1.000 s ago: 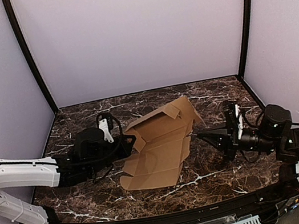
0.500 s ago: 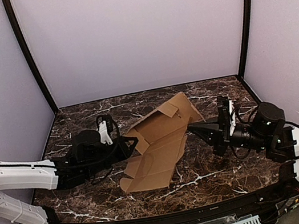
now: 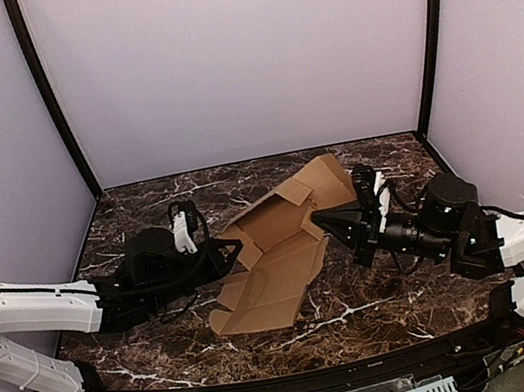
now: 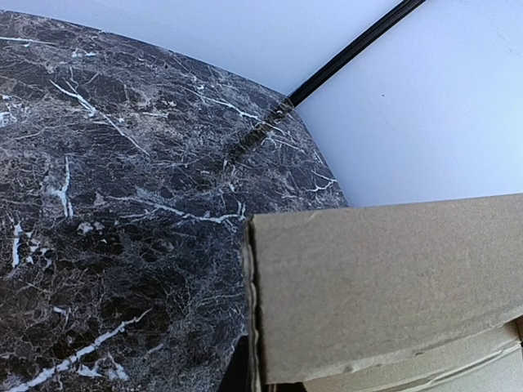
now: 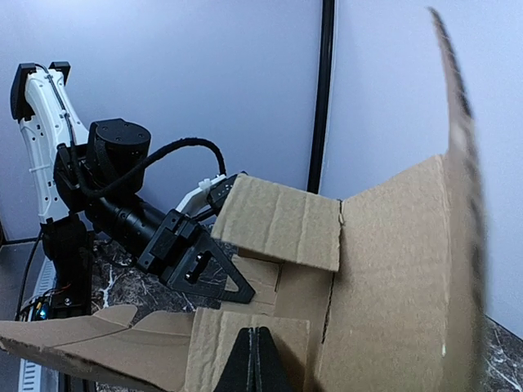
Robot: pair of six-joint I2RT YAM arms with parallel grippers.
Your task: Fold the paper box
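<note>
Top external: right gripper [image 3: 320, 217] closes in on the paper box [image 3: 275, 260]

Fingers pressed together, it has slid in from the right to nudge the raised flap, mid-table [image 3: 363, 305]. The left gripper [image 3: 235, 250] pinches the opposite edge. That side wall looks ready to stand.

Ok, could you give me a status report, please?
Left fingers shut on paper box edge. Right fingers shut, at its right side. Flaps partly raised. Nothing obstructing.
</note>
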